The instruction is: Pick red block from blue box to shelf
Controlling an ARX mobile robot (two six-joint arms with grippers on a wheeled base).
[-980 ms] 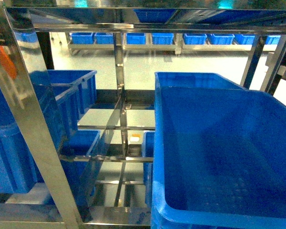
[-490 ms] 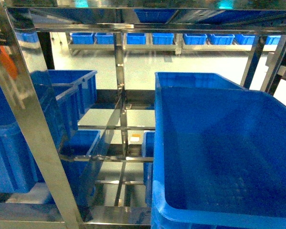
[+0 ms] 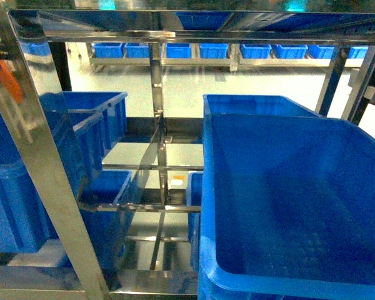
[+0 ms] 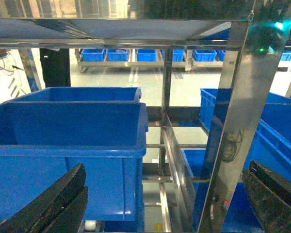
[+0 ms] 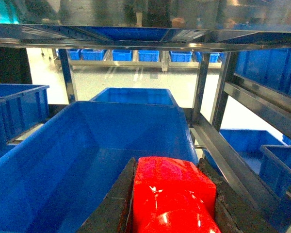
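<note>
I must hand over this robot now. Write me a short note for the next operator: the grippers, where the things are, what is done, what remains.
Right gripper: shut on the red block, held over a dark blue crate inside the shelf.
Left gripper: open, nothing in it, facing the shelf post.
The light blue box is not in any view.
Done: block picked up and brought to the shelf.
Left: set the block down on the shelf and open the right gripper.
</note>
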